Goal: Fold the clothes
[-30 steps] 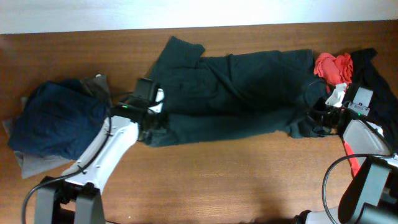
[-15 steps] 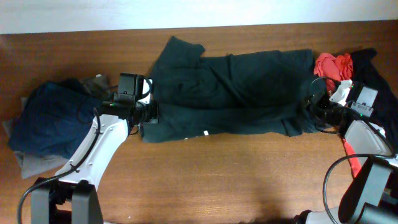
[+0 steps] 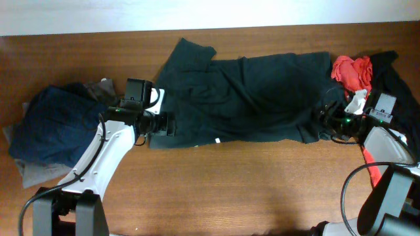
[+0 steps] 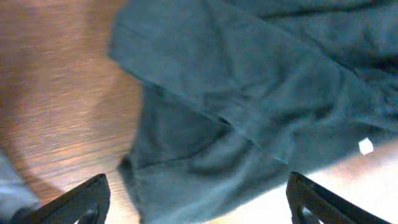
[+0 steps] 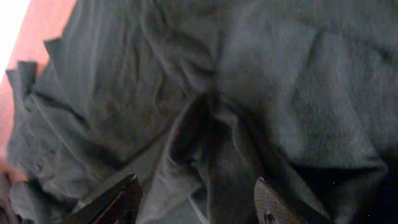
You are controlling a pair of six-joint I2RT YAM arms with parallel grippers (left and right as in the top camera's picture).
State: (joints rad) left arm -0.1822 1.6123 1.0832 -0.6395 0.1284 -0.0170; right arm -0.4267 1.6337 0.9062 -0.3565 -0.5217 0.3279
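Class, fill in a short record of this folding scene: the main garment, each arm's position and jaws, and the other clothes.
Main garment: dark green shirt, lying rumpled across the table
Left gripper: over the shirt's left end, jaws open, holding nothing
Right gripper: over the shirt's right end, jaws open, holding nothing
Left side: navy blue piece, heaped
Right side: red shirt beside a black garment
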